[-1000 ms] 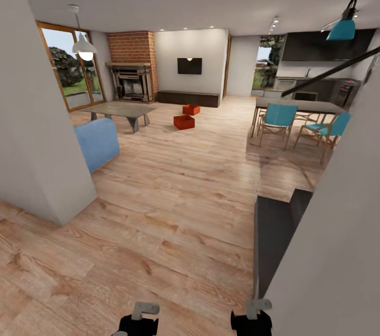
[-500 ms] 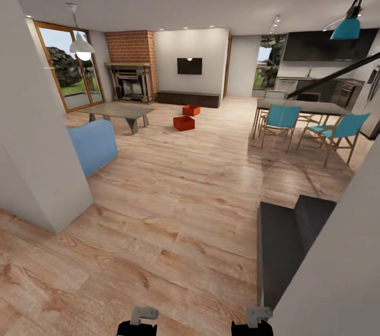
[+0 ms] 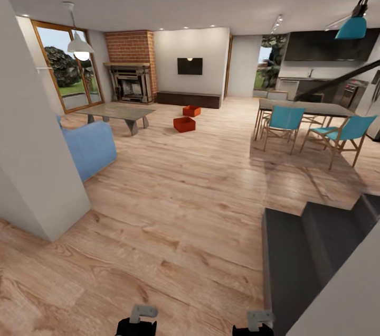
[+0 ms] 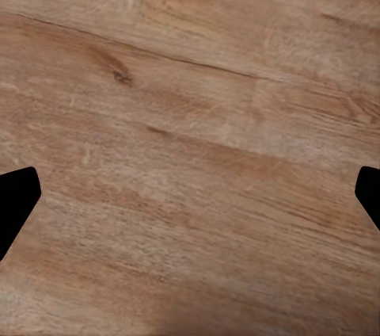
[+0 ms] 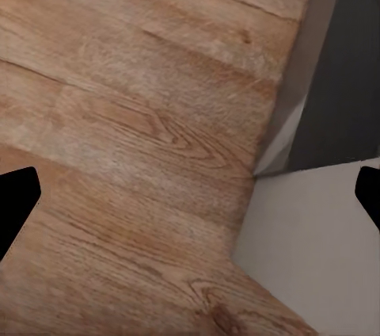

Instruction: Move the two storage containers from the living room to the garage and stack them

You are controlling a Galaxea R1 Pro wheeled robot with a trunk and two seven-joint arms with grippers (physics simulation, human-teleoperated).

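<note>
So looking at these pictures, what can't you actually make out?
- Two storage containers, head view: too far off to see inside them.
- Blue sofa, head view: partly hidden by the white wall.
- Left gripper and right gripper, wrist views: only dark fingertips at the frame edges, both open and empty.

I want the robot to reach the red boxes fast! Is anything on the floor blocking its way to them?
Nothing visible blocks it. Bare wood floor runs straight to the two storage containers. The blue sofa and coffee table sit off to the left, the dining chairs to the right.
</note>
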